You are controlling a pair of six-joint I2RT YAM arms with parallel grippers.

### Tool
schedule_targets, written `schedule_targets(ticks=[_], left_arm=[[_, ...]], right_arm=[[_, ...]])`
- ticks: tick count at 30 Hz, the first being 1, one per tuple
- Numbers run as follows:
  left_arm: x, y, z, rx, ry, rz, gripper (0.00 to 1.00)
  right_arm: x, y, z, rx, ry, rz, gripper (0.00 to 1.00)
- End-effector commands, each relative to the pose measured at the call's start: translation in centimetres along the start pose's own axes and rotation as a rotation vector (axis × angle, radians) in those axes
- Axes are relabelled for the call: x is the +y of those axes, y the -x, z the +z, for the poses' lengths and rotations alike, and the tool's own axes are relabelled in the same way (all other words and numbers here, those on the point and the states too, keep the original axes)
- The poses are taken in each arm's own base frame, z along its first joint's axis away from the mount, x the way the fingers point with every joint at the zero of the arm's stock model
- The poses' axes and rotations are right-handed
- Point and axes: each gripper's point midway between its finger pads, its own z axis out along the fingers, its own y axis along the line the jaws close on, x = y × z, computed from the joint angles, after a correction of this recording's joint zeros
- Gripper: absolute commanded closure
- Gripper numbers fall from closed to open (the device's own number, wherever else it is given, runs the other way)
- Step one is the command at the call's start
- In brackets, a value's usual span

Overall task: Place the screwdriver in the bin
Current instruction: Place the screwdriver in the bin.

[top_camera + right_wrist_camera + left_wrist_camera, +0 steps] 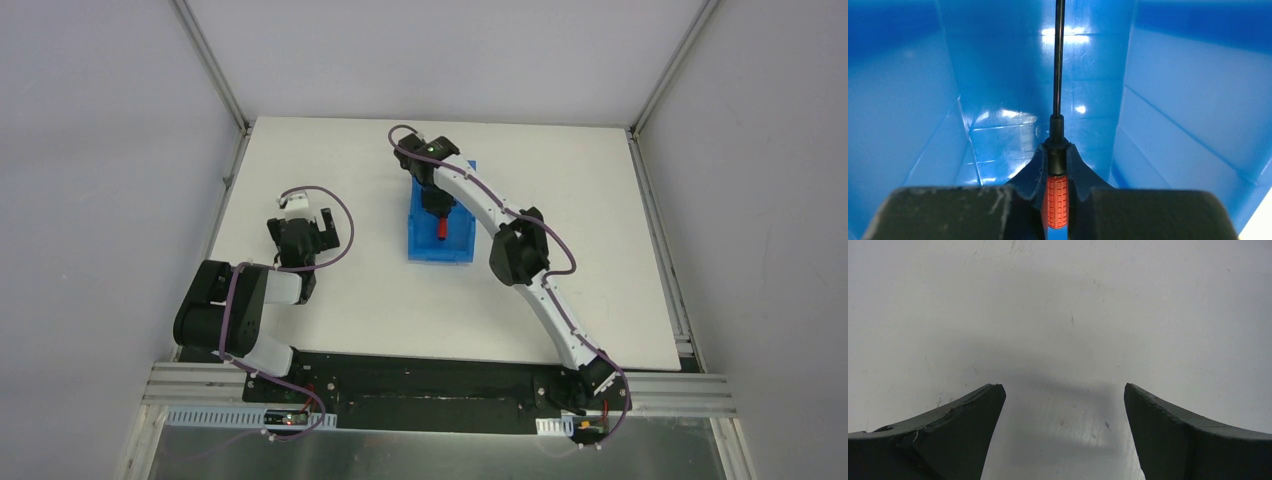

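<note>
The blue bin point(458, 247) sits on the white table, behind the middle. My right gripper point(437, 207) reaches down into it and is shut on the screwdriver point(442, 229), whose red handle end pokes out below the fingers. In the right wrist view the gripper point(1056, 150) clamps the red ribbed handle point(1057, 200), and the thin black shaft point(1059, 55) points ahead over the bin floor point(1008, 135), between the blue walls. My left gripper point(310, 232) is open and empty over bare table at the left; it also shows in the left wrist view point(1064, 390).
The white table point(600, 260) is walled by grey panels on three sides. A black rail and mounts point(430, 385) run along the near edge. The left arm is folded close to its base.
</note>
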Motion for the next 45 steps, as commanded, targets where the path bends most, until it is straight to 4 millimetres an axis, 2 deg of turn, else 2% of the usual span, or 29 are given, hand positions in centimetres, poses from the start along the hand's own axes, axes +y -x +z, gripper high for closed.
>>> schedule_targets(ticks=[1, 15, 22, 29, 36, 45], left_arm=[[0.19, 1.14, 0.34, -0.034, 0.014, -0.015, 0.01], [0.2, 1.08, 0.33, -0.032, 0.014, -0.015, 0.01], [0.24, 1.1, 0.34, -0.033, 0.015, -0.015, 0.01], [0.23, 1.09, 0.34, -0.032, 0.015, -0.015, 0.01], [0.25, 1.09, 0.34, -0.032, 0.016, -0.015, 0.01], [0.2, 1.08, 0.33, -0.032, 0.015, -0.015, 0.01]], right_arm=[[-0.06, 1.31, -0.37, -0.044, 0.0, 0.013, 1.0], [-0.07, 1.13, 0.37, -0.034, -0.007, 0.005, 0.99], [-0.06, 1.17, 0.41, -0.035, -0.005, -0.007, 0.87], [0.02, 1.22, 0.32, -0.038, 0.0, -0.013, 0.82], [0.09, 1.26, 0.21, -0.038, 0.007, -0.016, 0.71], [-0.07, 1.39, 0.13, -0.037, 0.008, -0.01, 0.71]])
